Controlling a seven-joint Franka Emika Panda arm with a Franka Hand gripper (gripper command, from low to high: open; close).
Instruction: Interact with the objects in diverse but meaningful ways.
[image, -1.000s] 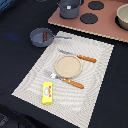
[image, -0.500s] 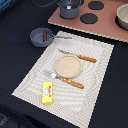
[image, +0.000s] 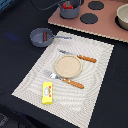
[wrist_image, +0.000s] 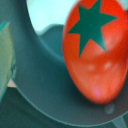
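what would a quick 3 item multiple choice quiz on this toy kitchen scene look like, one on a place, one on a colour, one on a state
1. Where does the yellow block lie?
A. on the placemat's near corner
B. on the stove
C. in a pot

2. What colour is the star-shaped top of the tomato?
A. yellow
B. green
C. white

3. How does the round plate stand?
A. tipped on its edge
B. upside down on the stove
C. flat on the placemat, between two brown-handled utensils

Answers: 1 A, the exterior view shows the block on the striped mat. 2 B, the wrist view shows a green star on red. 3 C, it lies flat with a utensil on each side.
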